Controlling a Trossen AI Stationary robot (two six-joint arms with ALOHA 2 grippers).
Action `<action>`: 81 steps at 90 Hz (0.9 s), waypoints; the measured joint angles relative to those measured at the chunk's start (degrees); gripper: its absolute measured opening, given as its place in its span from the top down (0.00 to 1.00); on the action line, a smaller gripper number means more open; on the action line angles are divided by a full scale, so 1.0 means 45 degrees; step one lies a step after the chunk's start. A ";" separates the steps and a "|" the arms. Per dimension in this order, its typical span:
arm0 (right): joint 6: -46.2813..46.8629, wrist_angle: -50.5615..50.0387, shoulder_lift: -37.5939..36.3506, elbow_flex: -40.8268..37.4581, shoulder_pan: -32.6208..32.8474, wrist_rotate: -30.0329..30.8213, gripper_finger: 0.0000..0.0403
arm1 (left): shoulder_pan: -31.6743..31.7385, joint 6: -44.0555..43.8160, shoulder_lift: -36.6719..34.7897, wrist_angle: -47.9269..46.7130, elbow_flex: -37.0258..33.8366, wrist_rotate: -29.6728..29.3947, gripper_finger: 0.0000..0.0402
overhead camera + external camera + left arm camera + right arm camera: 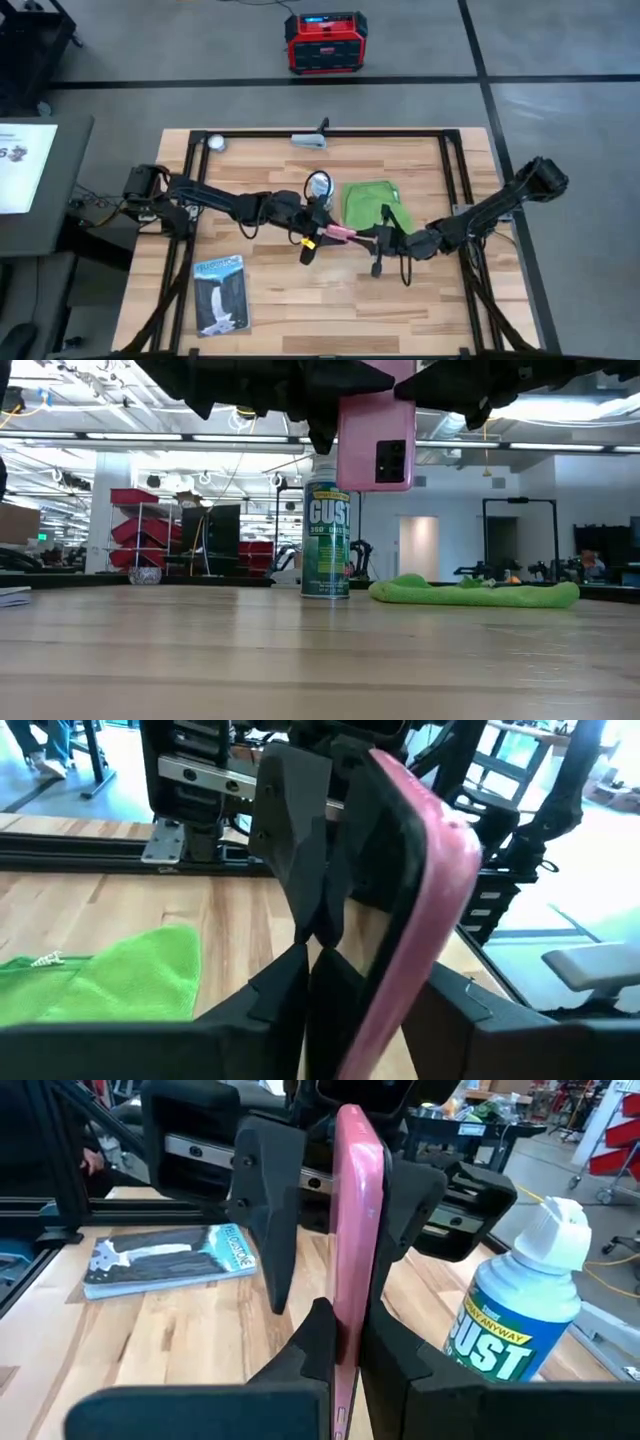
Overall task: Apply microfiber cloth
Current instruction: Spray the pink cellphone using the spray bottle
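Both claws met over the middle of the counter (420,300), my left claw (312,243) open around one end and my right claw (381,240) clamped on the other end of the pink phone (339,234), which hung in the air between them, well clear of the wood. From my left wrist I saw the phone (420,900) edge-on, between my own open fingers (290,990), with the other claw's fingers gripping it from the far side; my right wrist showed the same in reverse. The cloth (372,203) lay flat on the counter just behind the phone, nearer my right arm, rumpled and untouched by either claw; at counter height it sat as a low green heap (475,592). I judged the task barely begun: the phone was up and steadied, but the cloth was not yet picked up, and no wiping had started. My left claw could have gone to fetch the cloth, leaving the other to hold the phone alone. A dust spray can (319,185) stood just beside the cloth, close behind my left claw, and could have been knocked over on a reach. A booklet (219,293) lay near the front left edge, well apart and no hindrance.
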 joint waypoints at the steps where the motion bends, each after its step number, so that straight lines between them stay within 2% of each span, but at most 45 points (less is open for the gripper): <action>1: 0.0000 0.0004 0.0000 0.0000 -0.0001 0.0000 0.98 | 0.0000 0.0030 -0.0001 -0.0012 0.0003 -0.0003 0.78; 13: 0.0106 0.0050 -0.0007 0.0000 0.0006 -0.0060 0.98 | 0.0000 0.0333 -0.0005 -0.0074 0.0003 -0.0072 0.96; 43: 0.0092 0.0032 -0.0019 0.0000 0.0006 -0.0032 0.97 | -0.0067 0.0542 -0.0024 -0.0150 0.0007 -0.0443 0.99; 56: -0.0134 -0.0013 -0.0083 -0.0005 -0.0004 -0.0078 0.82 | -0.0078 0.0452 -0.0060 -0.0214 0.0007 -0.0717 0.99; 70: -0.0006 0.0005 -0.0107 -0.0005 0.0205 0.0005 0.63 | -0.0105 0.1038 -0.0887 -0.1092 -0.0002 -0.1047 0.99; 81: 0.0058 0.0011 -0.0107 0.0001 0.0297 -0.0029 0.59 | -0.0087 0.1714 -0.2075 -0.1705 0.0003 -0.1600 0.99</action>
